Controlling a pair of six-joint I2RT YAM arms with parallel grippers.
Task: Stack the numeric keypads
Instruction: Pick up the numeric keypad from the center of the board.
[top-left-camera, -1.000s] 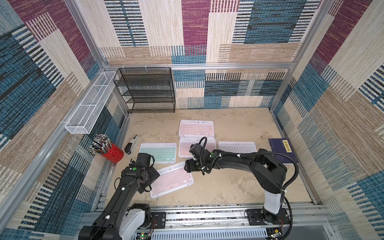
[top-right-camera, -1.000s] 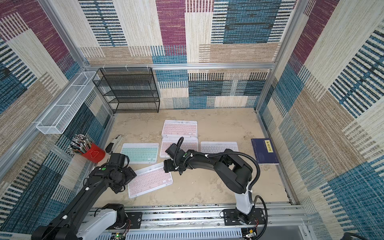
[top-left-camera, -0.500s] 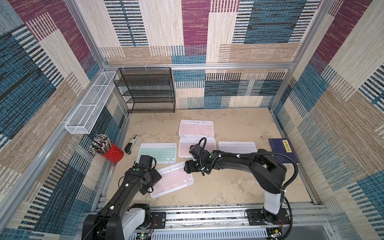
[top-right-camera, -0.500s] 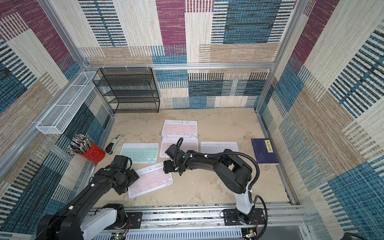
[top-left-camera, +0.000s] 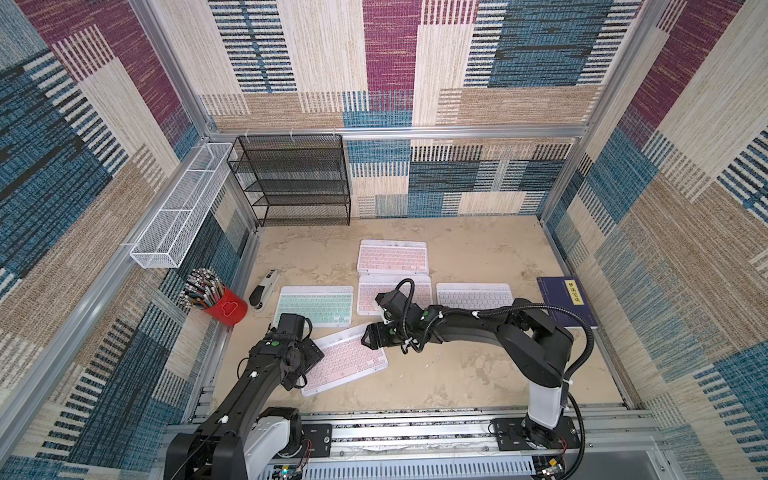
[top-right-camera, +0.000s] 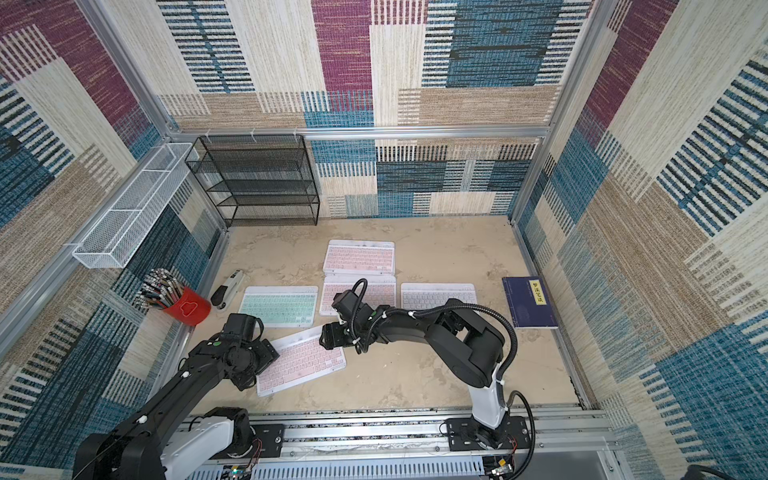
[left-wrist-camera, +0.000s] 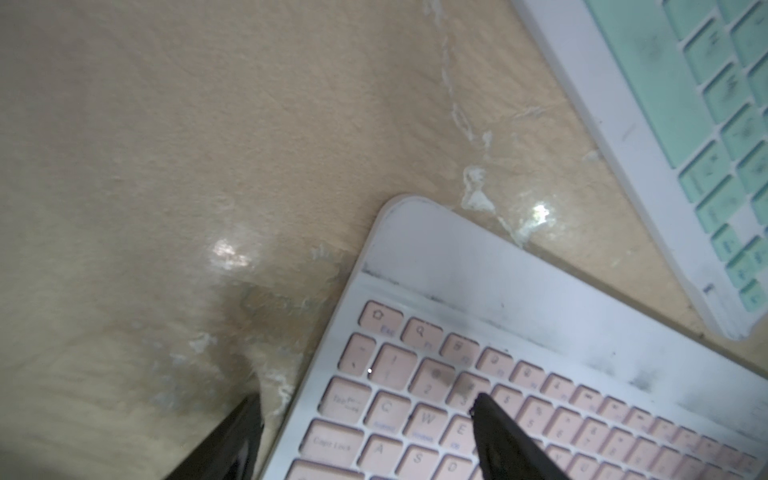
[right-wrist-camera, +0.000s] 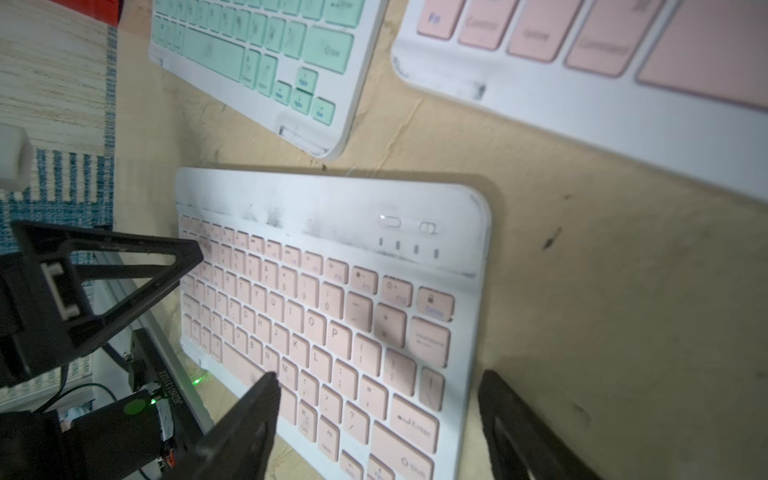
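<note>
In a top view the left arm (top-left-camera: 257, 374) had dipped closer to the tilted pink keypad (top-left-camera: 349, 361), which lay unmoved at five o'clock of the mint keypad (top-left-camera: 313, 305). No lift yet!

Left wrist: left gripper (left-wrist-camera: 365, 415) spread wide, straddling its edge, empty.

Right wrist: right gripper (right-wrist-camera: 378, 386) likewise wide over the other end, gripping nothing.

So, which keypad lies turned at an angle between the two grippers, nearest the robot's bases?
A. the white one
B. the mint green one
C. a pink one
C: the pink keypad lies askew, with the left gripper at one short end and the right gripper at the other; the mint green keypad and the white keypad lie straight, farther back.
</note>
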